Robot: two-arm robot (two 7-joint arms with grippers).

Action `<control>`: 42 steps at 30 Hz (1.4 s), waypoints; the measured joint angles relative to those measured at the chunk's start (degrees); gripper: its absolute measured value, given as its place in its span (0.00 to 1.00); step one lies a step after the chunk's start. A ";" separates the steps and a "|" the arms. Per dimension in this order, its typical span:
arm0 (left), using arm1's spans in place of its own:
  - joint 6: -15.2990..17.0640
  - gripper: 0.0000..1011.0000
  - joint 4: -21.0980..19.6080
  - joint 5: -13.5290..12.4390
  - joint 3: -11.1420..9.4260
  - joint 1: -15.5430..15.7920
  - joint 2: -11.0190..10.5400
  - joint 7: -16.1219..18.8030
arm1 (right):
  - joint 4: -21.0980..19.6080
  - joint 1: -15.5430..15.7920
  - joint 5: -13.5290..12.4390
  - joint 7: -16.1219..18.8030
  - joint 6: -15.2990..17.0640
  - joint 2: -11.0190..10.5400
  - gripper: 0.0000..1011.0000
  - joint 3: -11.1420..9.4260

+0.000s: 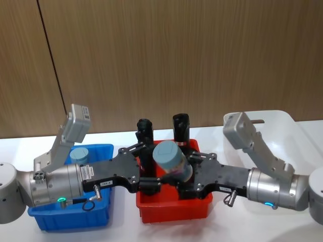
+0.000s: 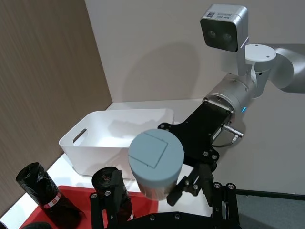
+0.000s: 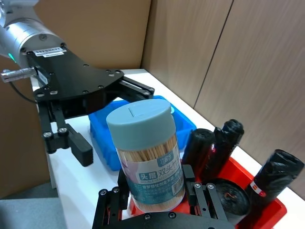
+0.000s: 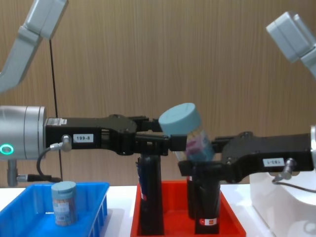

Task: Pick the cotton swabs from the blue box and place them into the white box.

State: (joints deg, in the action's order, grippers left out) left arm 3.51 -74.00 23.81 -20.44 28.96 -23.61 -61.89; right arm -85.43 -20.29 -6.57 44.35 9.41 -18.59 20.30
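Observation:
A jar of cotton swabs (image 1: 171, 159) with a pale blue-grey lid hangs tilted above the red tray. My right gripper (image 1: 184, 174) is shut on its lower body, which shows close up in the right wrist view (image 3: 151, 162). Facing it from the other side, my left gripper (image 1: 147, 166) stands open, its fingers spread on either side of the jar without gripping it. A second jar (image 1: 79, 155) stands upright in the blue box (image 1: 70, 218) under the left arm. The white box (image 1: 285, 121) lies behind the right arm.
The red tray (image 1: 171, 210) sits between the two boxes and holds tall black rolls (image 1: 145, 128) with red-white labels, just under both grippers. A wooden wall closes off the back of the white table (image 1: 121, 227).

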 joint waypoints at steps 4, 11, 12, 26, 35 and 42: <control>0.00 0.99 0.00 0.00 0.00 0.00 0.00 0.00 | -0.28 0.41 -1.18 -0.67 -0.28 -0.81 0.66 -0.57; 0.00 0.99 0.00 0.00 0.00 0.00 0.00 0.00 | -0.85 1.45 -3.79 -2.15 -1.04 -2.90 0.66 -2.23; 0.00 0.99 0.00 0.00 0.00 0.00 0.00 0.01 | -0.88 1.53 -4.11 -2.36 -1.13 -3.05 0.66 -2.38; 0.00 0.99 0.00 0.00 0.00 0.00 0.00 0.01 | -0.29 3.03 -9.66 -7.13 -2.76 -7.81 0.66 -6.87; 0.00 0.99 0.00 0.01 0.00 0.00 0.00 0.01 | 2.82 2.19 -10.81 -10.58 -2.83 -9.33 0.66 -8.84; 0.00 0.99 0.00 0.01 0.00 0.00 0.00 0.01 | 7.21 0.36 -10.28 -13.11 -2.21 -9.60 0.66 -9.55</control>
State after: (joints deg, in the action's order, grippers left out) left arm 3.51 -74.00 23.81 -20.44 28.96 -23.61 -61.88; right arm -78.23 -19.93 -16.85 31.24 7.21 -28.20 10.75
